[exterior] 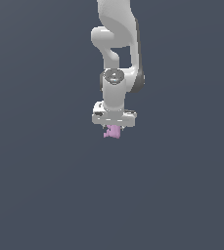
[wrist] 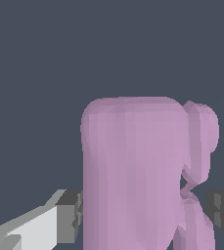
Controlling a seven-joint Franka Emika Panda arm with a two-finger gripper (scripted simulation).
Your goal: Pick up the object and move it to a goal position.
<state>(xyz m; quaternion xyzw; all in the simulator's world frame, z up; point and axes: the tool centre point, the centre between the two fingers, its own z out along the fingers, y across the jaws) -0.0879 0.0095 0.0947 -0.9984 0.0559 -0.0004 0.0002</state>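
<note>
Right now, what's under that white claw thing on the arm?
A small pink lumpy object hangs directly beneath the gripper, between its fingers. Below that, only plain dark-grey background shows. The object's top, where the fingers meet it, is hidden by the gripper body.

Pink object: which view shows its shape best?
The wrist view: the pink object fills the frame between the pincer fingers, its lumpy side visible. The exterior view shows only a tiny pink object under the pincer.

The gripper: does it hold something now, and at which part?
The gripper holds the pink object by its upper part, a finger at each side; its lower part hangs below. Whether the pads touch it cannot be told.
</note>
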